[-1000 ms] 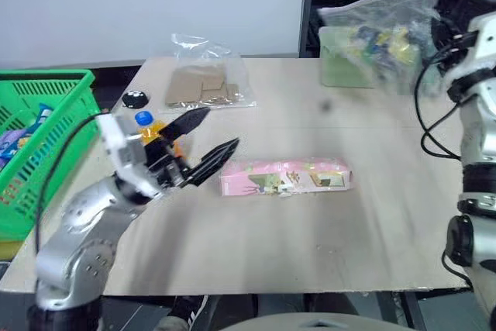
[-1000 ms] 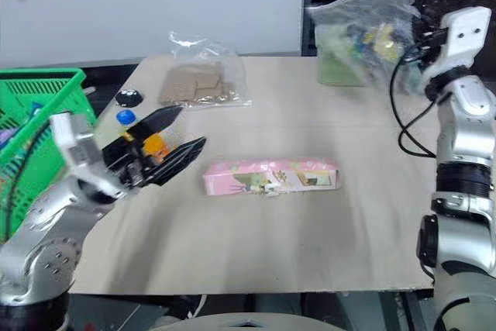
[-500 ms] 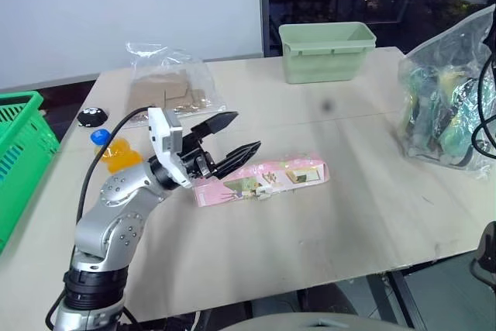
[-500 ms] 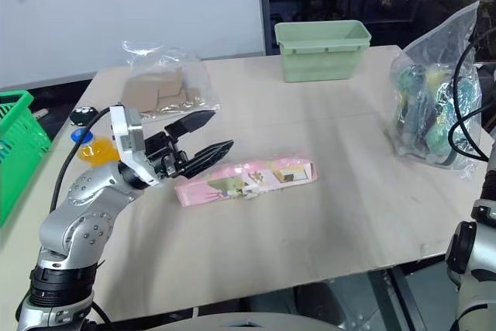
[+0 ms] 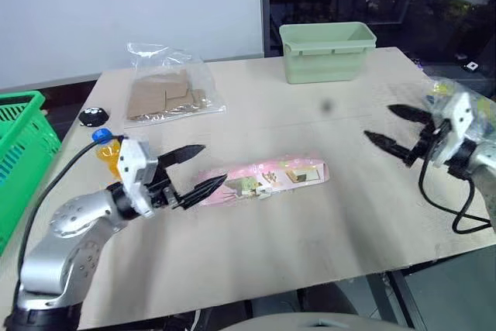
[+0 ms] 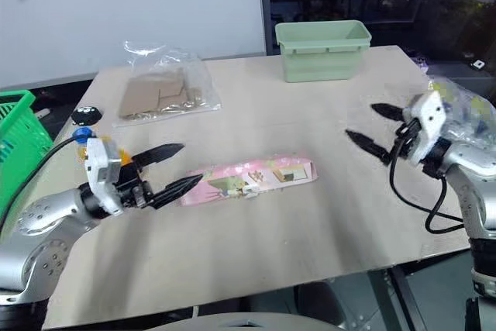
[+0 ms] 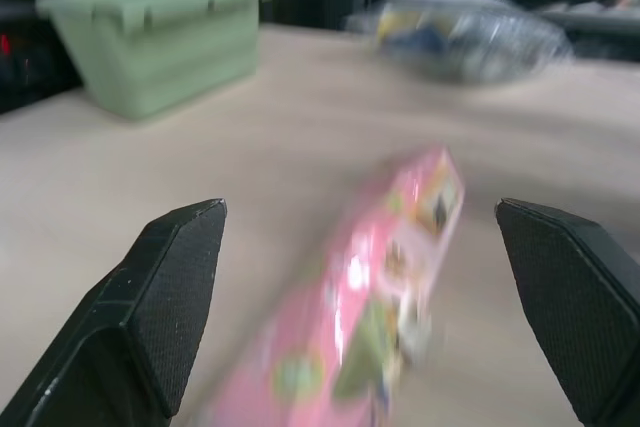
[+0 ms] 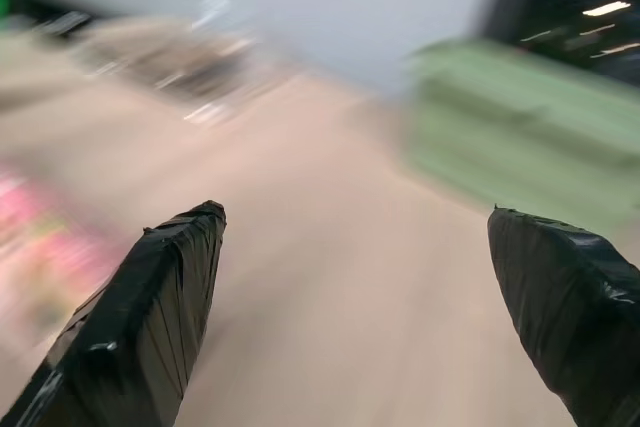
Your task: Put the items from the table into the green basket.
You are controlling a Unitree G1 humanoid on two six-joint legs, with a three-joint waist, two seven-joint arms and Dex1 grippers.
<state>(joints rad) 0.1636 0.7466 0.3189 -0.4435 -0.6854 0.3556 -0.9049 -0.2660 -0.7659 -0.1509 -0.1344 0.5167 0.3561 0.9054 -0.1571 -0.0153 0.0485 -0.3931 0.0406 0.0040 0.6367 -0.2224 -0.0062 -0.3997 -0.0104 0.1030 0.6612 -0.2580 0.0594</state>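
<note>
We count one long pink carton (image 5: 262, 179), printed with small green and yellow panels, lying flat near the middle of the table (image 5: 310, 246), its long side running across our view. One clear bag of brown cardboard (image 5: 166, 94) rests toward the far left part of the tabletop, its plastic crumpled up over flat tan pieces. One small orange-drink bottle with a blue cap (image 5: 106, 148) stands near the left edge, partly hidden behind the left arm; a small black round object (image 5: 94, 116) lies just beyond it. One clear bag of small colourful packets (image 6: 465, 110) sits at the right edge of the table, behind the right gripper. One pale green tub (image 5: 327, 51), solid-walled, stands at the far edge. One green basket (image 5: 22, 162), bright with slotted sides, sits off the left end of the table.

We see two grippers, each with two black fingers. The left gripper (image 5: 198, 169) has its jaws spread wide with nothing between them; its lower finger tip lies just beside the left end of the carton. The right gripper (image 5: 397, 129) hangs above the right part of the table, jaws likewise spread and empty, pointing toward the middle and well apart from the carton.
</note>
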